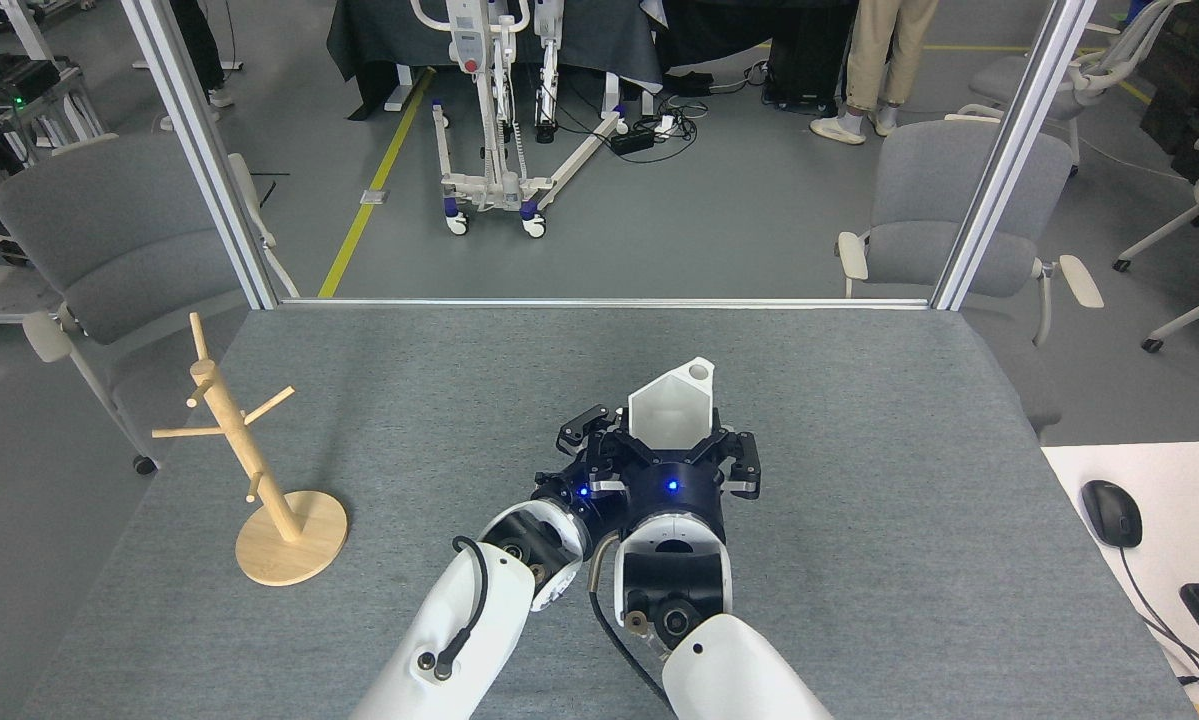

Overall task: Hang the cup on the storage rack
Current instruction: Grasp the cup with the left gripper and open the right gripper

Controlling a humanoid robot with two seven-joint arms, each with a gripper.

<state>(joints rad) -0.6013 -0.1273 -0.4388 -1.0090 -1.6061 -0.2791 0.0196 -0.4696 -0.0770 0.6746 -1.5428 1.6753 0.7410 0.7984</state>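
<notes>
The white faceted cup [667, 408] is held well above the table's middle, its open hexagonal rim facing me and a small holed tab at its top right. My right gripper [674, 452] is shut on the cup, with black fingers on both sides of its base. My left gripper [587, 428] sits close against the cup's left side, mostly hidden behind the right wrist, so its jaws are unclear. The wooden storage rack [242, 440] stands far to the left on its round base [299, 545], its pegs bare.
The grey felt table [859, 560] ends at a metal frame rail [609, 301] at the back. A white desk with a mouse [1111, 512] and a keyboard is at the right. Grey chairs and a person's legs [884, 60] are beyond the table.
</notes>
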